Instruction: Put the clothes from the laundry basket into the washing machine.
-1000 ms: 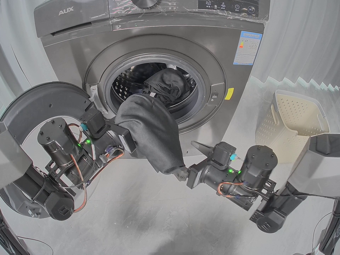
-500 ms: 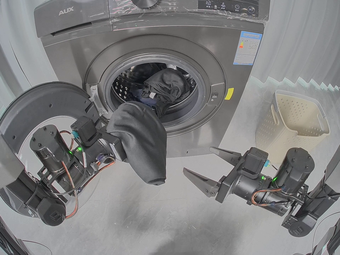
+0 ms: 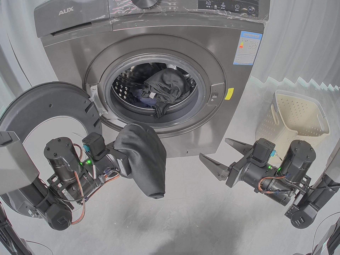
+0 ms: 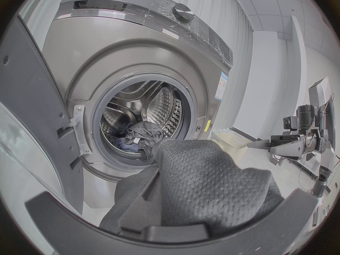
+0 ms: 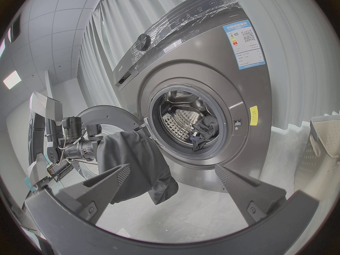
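Observation:
The washing machine (image 3: pixel 148 36) stands with its round door (image 3: pixel 46 103) swung open to the left. Dark clothes (image 3: pixel 165 87) lie in the drum (image 4: pixel 148 107). My left gripper (image 3: pixel 124 160) is shut on a dark grey garment (image 3: pixel 145 160), which drapes over its fingers and hangs below the door opening, outside the drum. The same garment (image 4: pixel 212 181) covers my left gripper's front in the left wrist view. My right gripper (image 3: pixel 214 148) is open and holds nothing, low in front of the machine's right side, apart from the garment (image 5: pixel 134 163). The cream laundry basket (image 3: pixel 294 121) stands on the floor at right.
The open door takes up the space beside my left arm. Grey floor (image 3: pixel 184 216) lies bare in front of the machine. Pale curtains (image 3: pixel 304 29) hang behind the machine and basket.
My left gripper drew back and down from the drum opening with the garment. My right gripper left the garment's lower end, opened, and pulled away to the right.

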